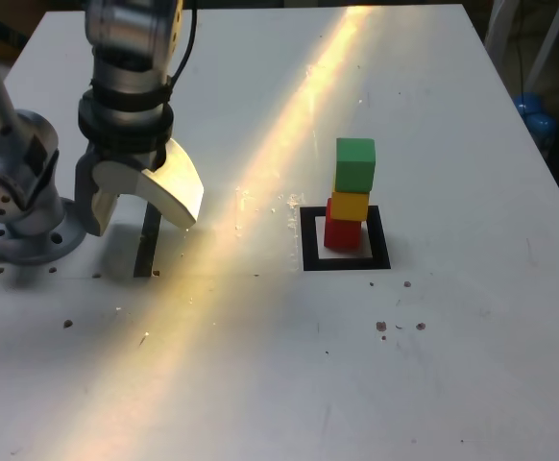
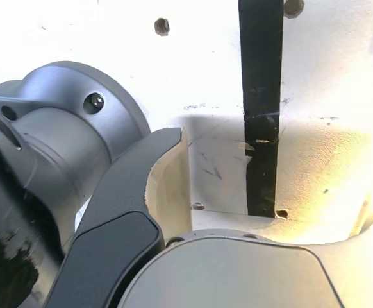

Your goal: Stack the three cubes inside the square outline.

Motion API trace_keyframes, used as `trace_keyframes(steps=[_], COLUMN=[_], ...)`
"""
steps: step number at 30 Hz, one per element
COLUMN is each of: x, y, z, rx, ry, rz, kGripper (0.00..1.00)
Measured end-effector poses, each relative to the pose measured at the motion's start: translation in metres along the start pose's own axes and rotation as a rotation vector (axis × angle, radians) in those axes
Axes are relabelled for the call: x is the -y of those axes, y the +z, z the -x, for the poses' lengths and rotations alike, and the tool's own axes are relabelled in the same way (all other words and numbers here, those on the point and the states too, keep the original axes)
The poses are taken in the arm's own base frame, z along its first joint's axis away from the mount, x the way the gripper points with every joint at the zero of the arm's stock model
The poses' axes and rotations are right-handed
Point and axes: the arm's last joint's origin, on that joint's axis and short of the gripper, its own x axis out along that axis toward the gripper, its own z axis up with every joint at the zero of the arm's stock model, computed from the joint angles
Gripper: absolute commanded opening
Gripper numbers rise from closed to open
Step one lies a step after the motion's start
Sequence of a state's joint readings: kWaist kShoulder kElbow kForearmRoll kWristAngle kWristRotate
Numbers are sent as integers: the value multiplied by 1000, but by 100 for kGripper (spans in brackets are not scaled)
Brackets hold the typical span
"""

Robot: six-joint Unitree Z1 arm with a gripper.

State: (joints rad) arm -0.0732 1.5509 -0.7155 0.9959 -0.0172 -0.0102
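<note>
Across the pale worktop (image 1: 462, 365), stacked inside the square outline (image 1: 310, 259): green cube (image 1: 355, 165) over yellow cube (image 1: 350, 206) over red cube (image 1: 342, 231). Tool (image 1: 145, 209) wide, empty, well apart. Stacking apparently done (slightly uneven, though); next, probably keep clear.

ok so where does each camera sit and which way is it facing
Exterior view: off the arm, above the table, looking down across it; shows the arm's base, its lower links and the open gripper, plus the stacked blocks in the black square.
Wrist view: on the wrist, looking past the jaws toward the tabletop; shows the jaws and part of the base.
Shared: gripper, base, black tape strip, tabletop.
</note>
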Motion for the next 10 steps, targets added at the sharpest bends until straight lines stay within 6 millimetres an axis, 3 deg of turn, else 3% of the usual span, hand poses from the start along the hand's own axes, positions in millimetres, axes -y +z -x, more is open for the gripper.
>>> trace_keyframes(steps=[10], x=[0], y=[1], z=[-2], rx=[7], ry=[0], rz=[7], kGripper=[99])
